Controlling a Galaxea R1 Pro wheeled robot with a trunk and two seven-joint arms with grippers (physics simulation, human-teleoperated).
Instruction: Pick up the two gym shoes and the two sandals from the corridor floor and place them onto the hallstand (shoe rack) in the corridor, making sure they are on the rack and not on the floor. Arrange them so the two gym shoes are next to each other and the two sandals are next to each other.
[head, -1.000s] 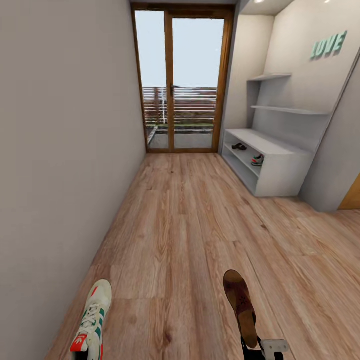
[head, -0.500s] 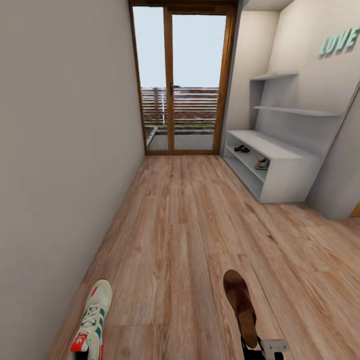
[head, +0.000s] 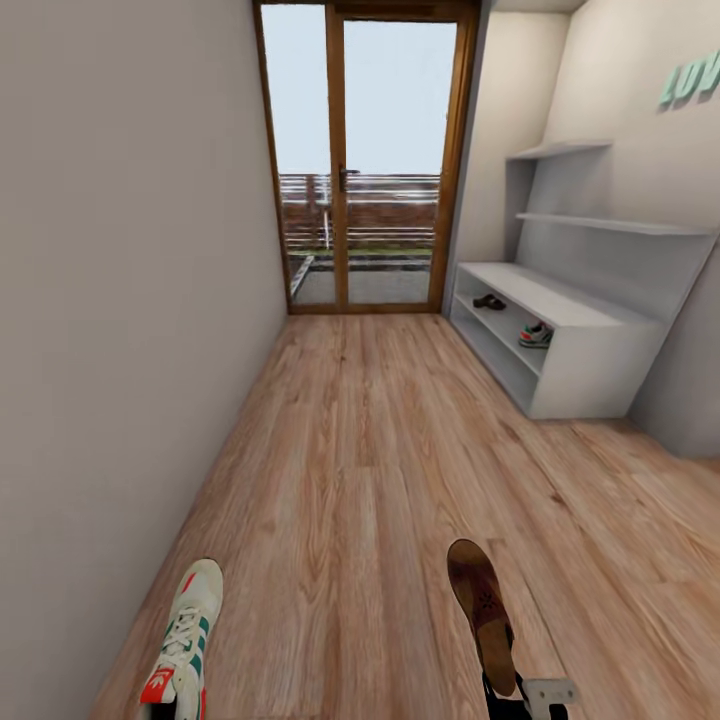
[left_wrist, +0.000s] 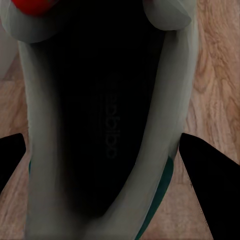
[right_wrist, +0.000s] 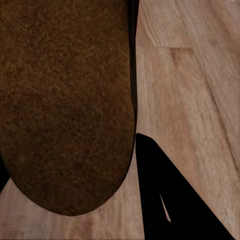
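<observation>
One cream-white gym shoe (head: 186, 636) with green stripes and a red tongue patch hangs low at the left of the head view, my left gripper (left_wrist: 107, 170) shut on it. Its dark inside (left_wrist: 95, 110) faces the left wrist camera, between black fingers (left_wrist: 207, 185). A brown sandal (head: 482, 608) is held by my right gripper (head: 520, 697), its sole (right_wrist: 65, 100) beside a black finger (right_wrist: 172, 200). The pale hallstand (head: 590, 375) stands ahead on the right. Its lower shelf holds another sandal (head: 489, 301) and another gym shoe (head: 536, 335), apart from each other.
The corridor floor (head: 370, 450) of wood planks runs ahead to a glass door with a wooden frame (head: 365, 160). A plain wall (head: 120, 300) closes the left side. Two staggered wall shelves (head: 600, 222) hang above the hallstand's bench.
The whole picture has shifted: the camera has moved forward along the corridor, so the hallstand and door look nearer. Both held shoes keep their places in the grippers.
</observation>
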